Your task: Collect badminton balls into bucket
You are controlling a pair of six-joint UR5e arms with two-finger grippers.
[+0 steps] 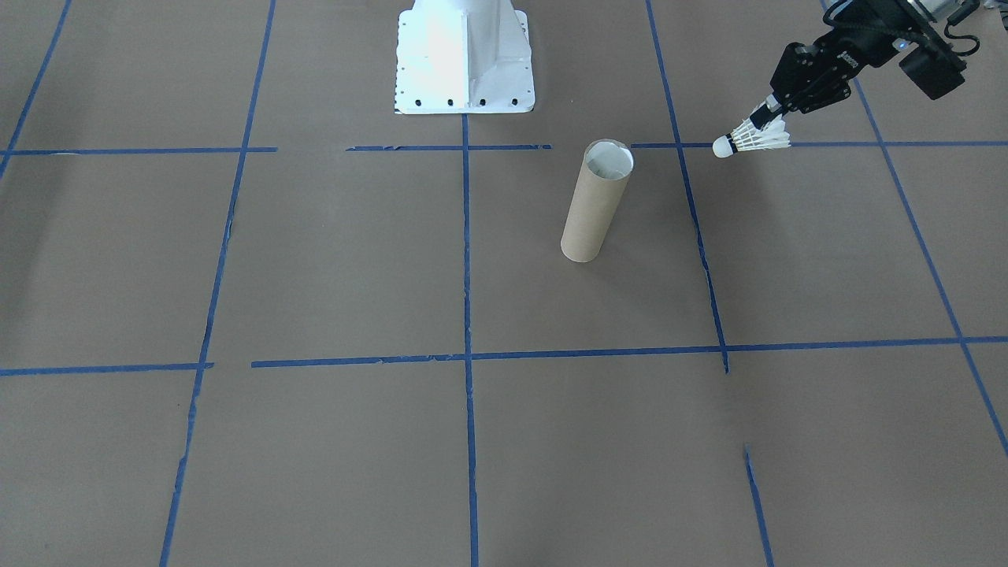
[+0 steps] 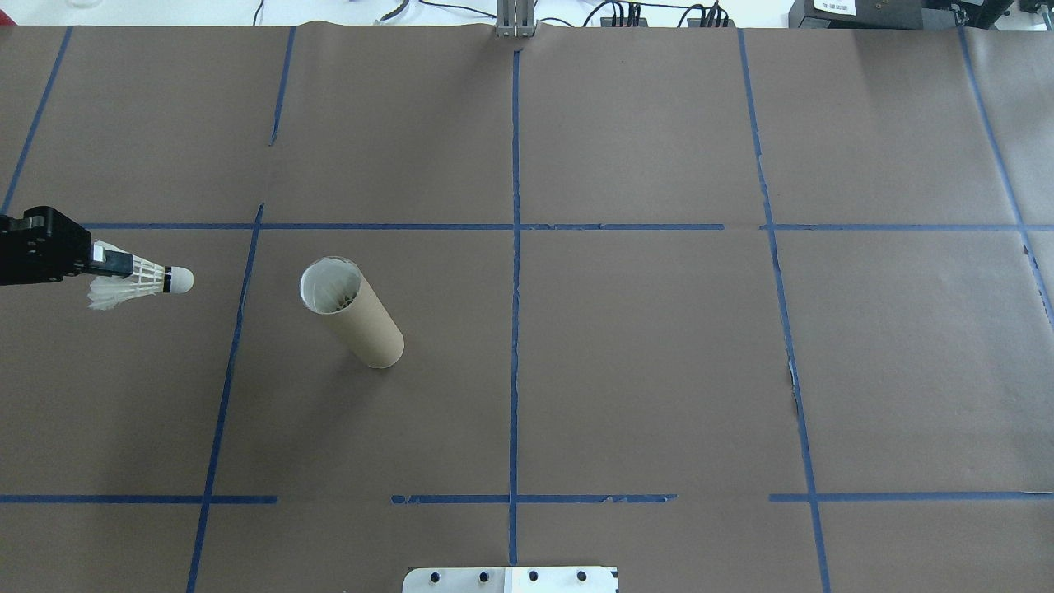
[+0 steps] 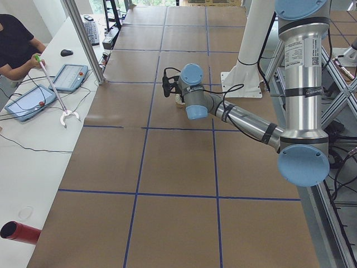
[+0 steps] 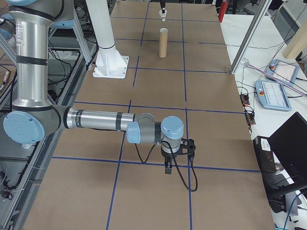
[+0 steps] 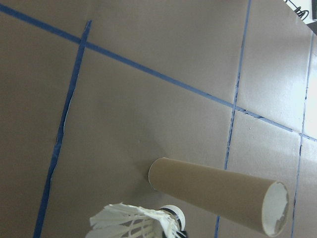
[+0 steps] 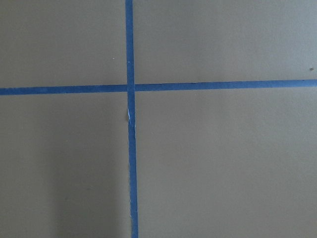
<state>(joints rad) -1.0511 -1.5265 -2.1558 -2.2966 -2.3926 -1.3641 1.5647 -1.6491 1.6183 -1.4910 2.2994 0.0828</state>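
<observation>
The left hand (image 1: pixel 768 114) pinches the feather skirt of a white shuttlecock (image 1: pixel 752 139), held in the air with its cork tip pointing away from the hand. An upright cardboard tube (image 1: pixel 596 201) stands on the brown worktop (image 1: pixel 315 260), well apart, beyond that tip.

From overhead, the hand (image 2: pixel 103 262) enters at the edge; the tube's open mouth (image 2: pixel 330 286) faces up.

The left wrist camera shows the feathers (image 5: pixel 133 223) just before the tube (image 5: pixel 218 195).

The right hand (image 4: pixel 169 168) hangs far off; whether spread or pressed together I cannot tell.

The shuttlecock looks very light, with feathers that crush easily; the firmer cork end likely suits gripping better.
</observation>
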